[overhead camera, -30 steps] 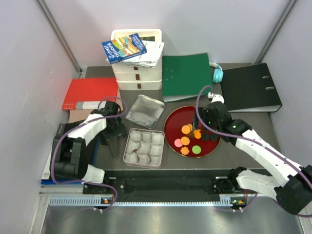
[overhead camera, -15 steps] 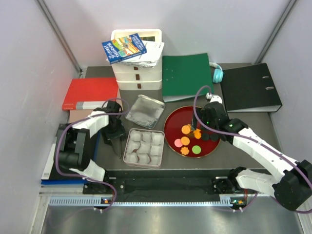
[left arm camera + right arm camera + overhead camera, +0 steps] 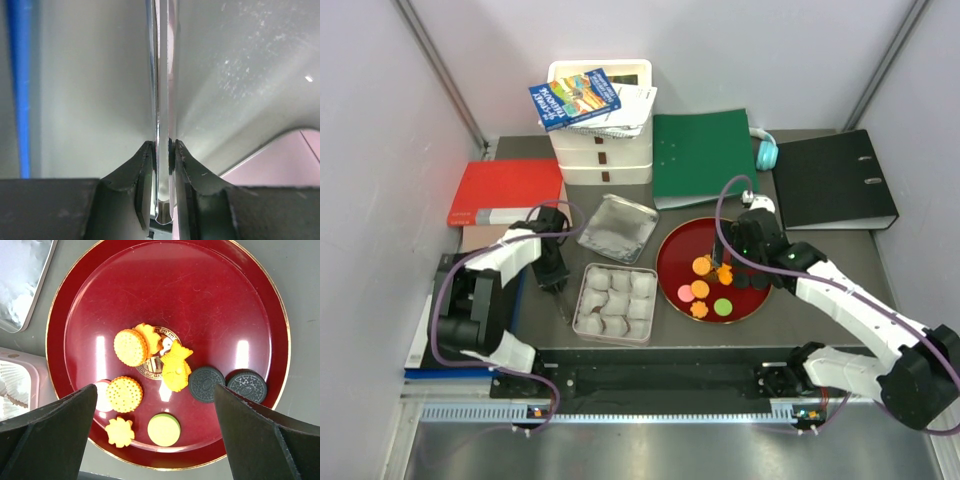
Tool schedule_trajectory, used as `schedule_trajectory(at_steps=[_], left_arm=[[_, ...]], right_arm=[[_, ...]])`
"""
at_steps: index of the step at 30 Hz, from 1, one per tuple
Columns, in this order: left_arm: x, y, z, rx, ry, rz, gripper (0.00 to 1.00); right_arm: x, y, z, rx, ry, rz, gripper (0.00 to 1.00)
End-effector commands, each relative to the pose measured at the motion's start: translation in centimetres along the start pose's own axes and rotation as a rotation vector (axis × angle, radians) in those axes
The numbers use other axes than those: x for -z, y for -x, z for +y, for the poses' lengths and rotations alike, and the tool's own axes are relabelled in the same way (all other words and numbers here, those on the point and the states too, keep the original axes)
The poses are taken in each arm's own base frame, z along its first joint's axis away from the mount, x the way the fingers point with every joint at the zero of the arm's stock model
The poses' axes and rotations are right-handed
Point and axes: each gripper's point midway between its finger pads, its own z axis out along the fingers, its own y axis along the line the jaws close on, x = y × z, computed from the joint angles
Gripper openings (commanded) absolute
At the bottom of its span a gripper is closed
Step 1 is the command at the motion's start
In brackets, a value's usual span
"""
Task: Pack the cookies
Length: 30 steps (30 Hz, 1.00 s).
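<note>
Your left gripper [image 3: 161, 147] sits left of the tin, its jaws pinched narrow on a thin shiny tweezer-like tool [image 3: 162, 75] that points down at the table. Just to its right you have the open tin [image 3: 617, 266], lined with white paper cups [image 3: 620, 295], and its silver lid [image 3: 617, 228] lies behind it. Right of the tin is the red plate [image 3: 200, 300], and the cookies [image 3: 130, 347] lie on its lower half: orange rounds and flowers near the middle, a pink one [image 3: 103, 395] and a green one [image 3: 164, 429] towards the front rim, and two black ones [image 3: 206, 384] side by side at the right. Your right gripper [image 3: 155, 390] hangs over that plate with its jaws spread wide, holding nothing.
</note>
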Motion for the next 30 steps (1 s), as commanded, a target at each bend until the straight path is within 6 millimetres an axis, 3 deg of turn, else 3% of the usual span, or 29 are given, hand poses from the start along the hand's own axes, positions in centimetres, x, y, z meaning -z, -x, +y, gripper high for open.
schedule_trajectory(at_steps=[1,7,12,24,30], left_arm=[[3.6,2.2,0.6,0.018,0.005,-0.127,0.24],[7.7,3.1,0.6,0.027,-0.050,-0.221,0.30],[10.7,3.5,-0.5,-0.007,-0.146,-0.279,0.37],[13.0,2.7,-1.0,-0.082,-0.200,-0.318,0.41],[15.0,3.5,-2.5,-0.090,-0.273,-0.357,0.36]], right_arm=[[0.5,2.5,1.5,-0.010,0.034,-0.050,0.99],[1.2,4.1,2.2,0.004,0.043,-0.067,0.99],[1.6,4.8,2.6,0.006,0.054,-0.075,0.99],[2.5,4.6,2.8,-0.020,0.075,-0.083,0.99],[3.5,5.6,2.5,-0.007,0.061,-0.114,0.99]])
